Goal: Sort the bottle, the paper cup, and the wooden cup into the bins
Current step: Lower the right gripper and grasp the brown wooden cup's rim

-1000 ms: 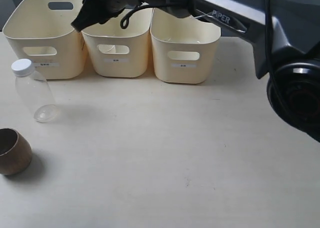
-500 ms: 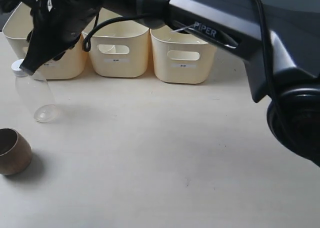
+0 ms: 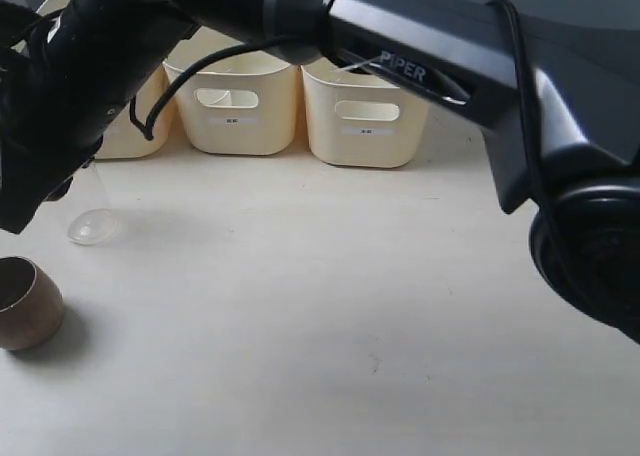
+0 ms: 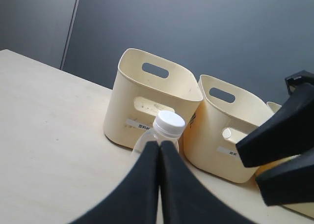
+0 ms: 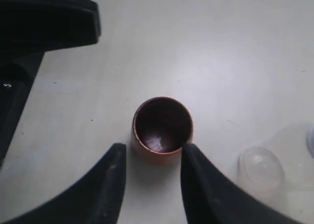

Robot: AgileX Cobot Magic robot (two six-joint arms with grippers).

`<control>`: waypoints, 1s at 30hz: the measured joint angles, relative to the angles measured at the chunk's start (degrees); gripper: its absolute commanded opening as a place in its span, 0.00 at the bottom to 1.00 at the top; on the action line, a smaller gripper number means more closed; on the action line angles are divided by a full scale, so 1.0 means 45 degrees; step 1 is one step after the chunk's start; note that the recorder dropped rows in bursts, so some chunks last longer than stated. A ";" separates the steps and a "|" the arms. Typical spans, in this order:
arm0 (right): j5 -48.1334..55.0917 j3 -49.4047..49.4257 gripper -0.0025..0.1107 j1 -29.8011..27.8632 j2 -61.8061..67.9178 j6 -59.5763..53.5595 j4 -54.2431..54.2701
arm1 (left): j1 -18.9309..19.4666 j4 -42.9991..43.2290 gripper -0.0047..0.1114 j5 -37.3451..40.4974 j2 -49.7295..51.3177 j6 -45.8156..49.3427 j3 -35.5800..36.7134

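The wooden cup [image 3: 25, 301] stands upright at the table's front left; in the right wrist view the wooden cup [image 5: 162, 126] lies just beyond my open right gripper [image 5: 153, 153], whose fingers flank its near side without touching. In the exterior view the right gripper [image 3: 25, 201] hangs above it and hides most of the bottle [image 3: 92, 226], of which only the clear base shows. The bottle's white cap [image 4: 169, 124] shows just behind my shut, empty left gripper [image 4: 159, 144]. Three cream bins [image 3: 232, 106] line the back. The paper cup is out of view.
The right arm [image 3: 420, 56] stretches across the bins from the right, and its base [image 3: 590, 256] fills the right edge. The left bin [image 4: 152, 101] and middle bin [image 4: 225, 126] stand close behind the bottle. Bare tabletop [image 3: 350, 306] spreads in front of the bins.
The right arm has swung from above the bins leftward and down toward the table's front left. It now covers the bottle's upper part and hangs over the wooden cup.
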 measured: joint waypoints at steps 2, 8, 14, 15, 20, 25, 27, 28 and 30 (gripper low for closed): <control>0.0067 -0.0017 0.49 0.0126 0.0137 -0.0411 0.0092 | 0.0000 0.0000 0.04 0.0000 0.0000 0.0000 0.0000; -0.0140 -0.0017 0.56 0.0638 0.0772 -0.0765 0.0129 | 0.0000 0.0000 0.04 0.0000 0.0000 0.0000 0.0000; -0.0400 -0.0017 0.56 0.0870 0.1444 -0.0820 0.0076 | 0.0000 0.0000 0.04 0.0000 0.0000 0.0000 0.0000; -0.0400 -0.0017 0.56 0.0870 0.1540 -0.0820 0.0053 | 0.0000 0.0000 0.04 0.0000 0.0000 0.0000 0.0000; -0.0495 -0.0017 0.56 0.0947 0.2015 -0.0820 -0.0079 | -0.0020 0.0000 0.04 0.0000 0.0000 0.0000 0.0000; -0.0881 -0.0017 0.56 0.1109 0.2128 -0.1080 -0.0158 | -0.0020 0.0000 0.04 0.0000 0.0000 0.0000 0.0000; -0.1144 -0.0017 0.56 0.1230 0.2156 -0.1253 -0.0188 | -0.0020 0.0000 0.04 0.0000 0.0000 0.0000 0.0000; -0.1279 -0.0017 0.56 0.1318 0.2156 -0.1352 -0.0187 | -0.0020 0.0000 0.04 0.0000 0.0000 0.0000 0.0000; -0.1570 -0.0017 0.56 0.1443 0.2156 -0.1437 -0.0187 | -0.0020 0.0000 0.04 0.0000 0.0000 0.0000 0.0000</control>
